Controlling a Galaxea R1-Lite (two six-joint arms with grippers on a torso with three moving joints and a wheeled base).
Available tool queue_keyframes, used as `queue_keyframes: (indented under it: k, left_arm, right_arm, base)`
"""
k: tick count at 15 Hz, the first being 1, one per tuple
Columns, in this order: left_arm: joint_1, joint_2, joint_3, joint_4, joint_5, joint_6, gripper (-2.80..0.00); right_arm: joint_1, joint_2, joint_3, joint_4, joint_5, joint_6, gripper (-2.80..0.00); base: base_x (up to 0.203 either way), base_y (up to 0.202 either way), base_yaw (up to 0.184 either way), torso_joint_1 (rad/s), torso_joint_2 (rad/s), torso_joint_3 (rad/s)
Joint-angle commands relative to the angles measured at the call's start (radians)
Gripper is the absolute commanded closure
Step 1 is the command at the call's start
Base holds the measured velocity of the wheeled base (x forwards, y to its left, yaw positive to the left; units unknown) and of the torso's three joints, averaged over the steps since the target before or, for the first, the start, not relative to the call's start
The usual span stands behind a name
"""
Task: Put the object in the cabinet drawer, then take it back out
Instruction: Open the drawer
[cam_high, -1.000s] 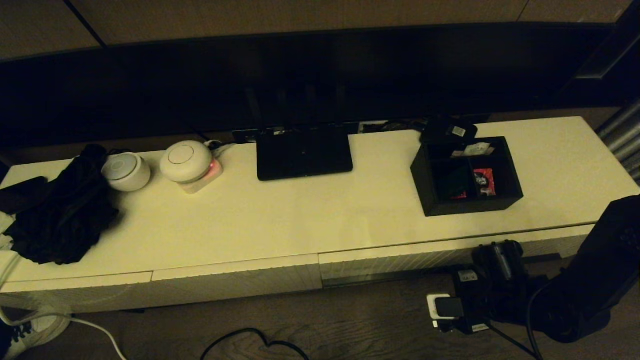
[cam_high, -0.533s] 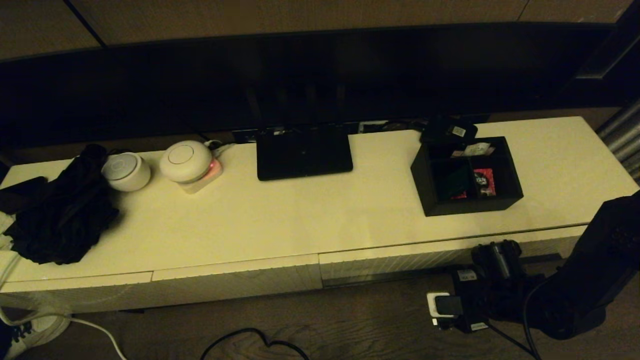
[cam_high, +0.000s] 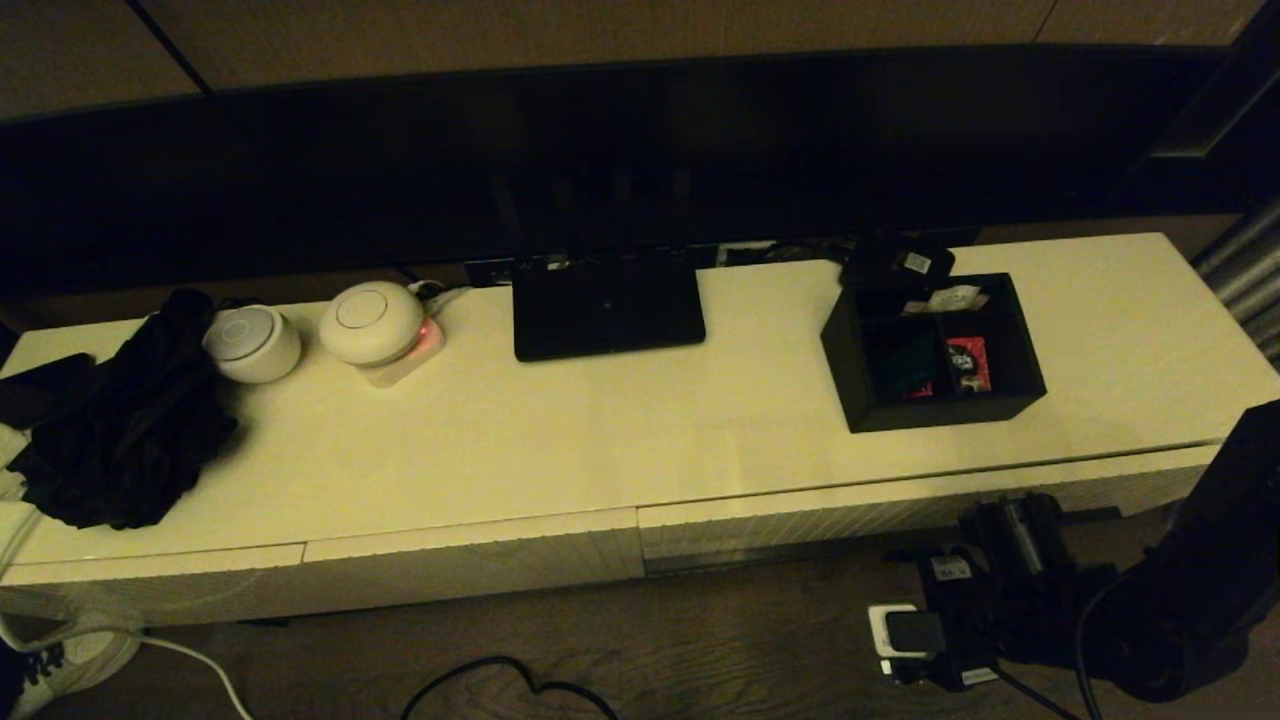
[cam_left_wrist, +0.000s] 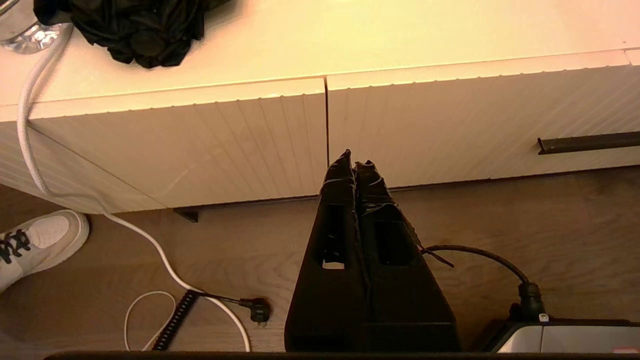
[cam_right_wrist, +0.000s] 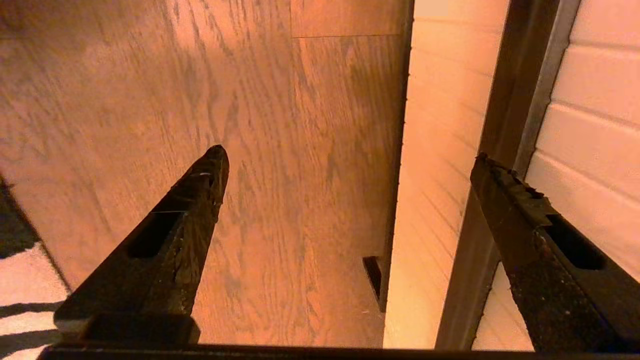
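Note:
The object, a black open-topped organiser box (cam_high: 933, 350) with red and white packets inside, stands on the right part of the cream cabinet top (cam_high: 600, 440). Below it the cabinet drawer shows its ribbed front (cam_high: 800, 518), pushed in. My right gripper (cam_high: 1010, 515) hangs low before that front's right end, near a dark slot (cam_high: 1090, 516). In the right wrist view it (cam_right_wrist: 350, 160) is open and empty, one finger (cam_right_wrist: 515, 200) by the dark slot (cam_right_wrist: 520, 115), the other finger (cam_right_wrist: 200, 190) over the floor. My left gripper (cam_left_wrist: 355, 162) is shut and empty, parked low before the cabinet's left fronts (cam_left_wrist: 200, 145).
On the cabinet top lie a flat black router (cam_high: 608, 305), two white round devices (cam_high: 372, 322), a black cloth heap (cam_high: 120, 430) and a small labelled black device (cam_high: 897, 262). Cables (cam_high: 500, 680) and a shoe (cam_left_wrist: 35, 240) lie on the wooden floor.
My right gripper and arm have shifted a little lower and to the right, away from the drawer front. The box and drawer have not moved.

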Motion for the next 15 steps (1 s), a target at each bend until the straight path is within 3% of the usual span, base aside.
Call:
queue_keyframes:
  k: [1,5,15]
  left_arm:
    - [0.0,0.0,0.003,0.0,0.001,0.0,0.0]
    - [0.0,0.0,0.003,0.0,0.001,0.0,0.0]
    - [0.0,0.0,0.003,0.0,0.001,0.0,0.0]
  right_arm:
    - [0.0,-0.006,0.017,-0.005,0.001,-0.006,-2.8]
    - [0.0,-0.01,0.051,-0.008,0.002,-0.005,-2.8]
    - [0.0,-0.039,-0.02,-0.006,0.03,-0.001,-2.8]
  base:
    - [0.0,0.0,0.0,0.0,0.0,0.0]
    - [0.0,0.0,0.0,0.0,0.0,0.0]
    - [0.0,0.0,0.0,0.0,0.0,0.0]
